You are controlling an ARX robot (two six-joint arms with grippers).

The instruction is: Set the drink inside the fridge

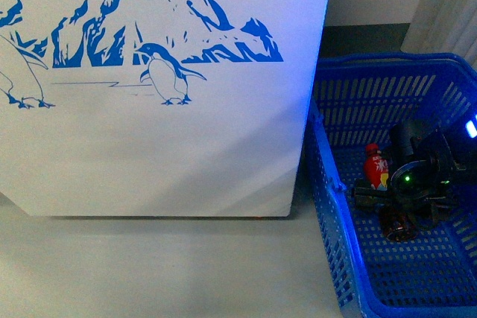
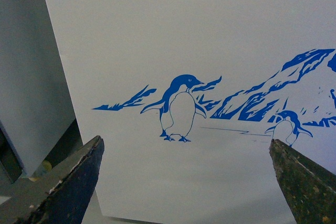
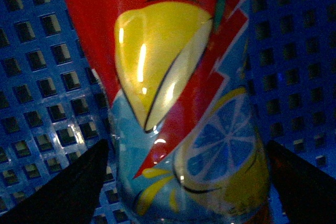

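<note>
Front view: blue basket (image 1: pixel 328 184) was recorded nearest, at 4 o'clock. The drink (image 1: pixel 376 167) was stood upright inside it, red cap uppermost. The right gripper (image 3: pixel 187 148) was found released, fingers (image 3: pixel 68 187) spread either side of the drink's label; contact could not be told. The left gripper (image 2: pixel 186 141) was held spread and empty, faced toward the fridge (image 1: pixel 164 139), which was noted farther off at 10 o'clock.

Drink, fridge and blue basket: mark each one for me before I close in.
drink (image 1: pixel 376 170): front view, on the red label below the cap.
fridge (image 1: pixel 186 154): front view, on the bare white panel under the penguin.
blue basket (image 1: pixel 387 102): front view, on its slatted far wall.
</note>
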